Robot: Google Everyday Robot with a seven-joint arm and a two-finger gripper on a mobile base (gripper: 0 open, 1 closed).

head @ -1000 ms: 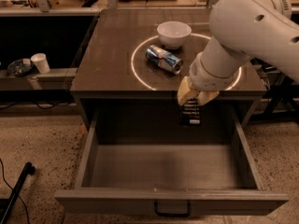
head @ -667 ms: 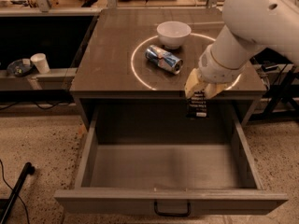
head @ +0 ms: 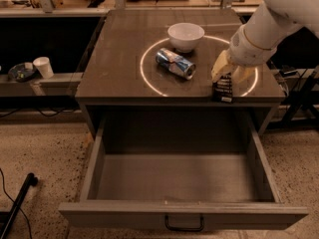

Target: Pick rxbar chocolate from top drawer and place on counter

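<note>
Claw (head: 225, 76) up and right versus one second ago — clamps rxbar chocolate (head: 223, 89), bar hanging at desk (head: 119, 59) front edge, above open top drawer (head: 174, 180). Carry further inboard, lower till bar touches, then release — avoid can (head: 174, 63).

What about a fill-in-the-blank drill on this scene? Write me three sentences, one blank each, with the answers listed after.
The tool, at the counter's front edge, grips the ____.
The top drawer stands open and ____.
On the counter, the white ____ stands behind the crushed can.
Missing words: rxbar chocolate; empty; bowl.
</note>
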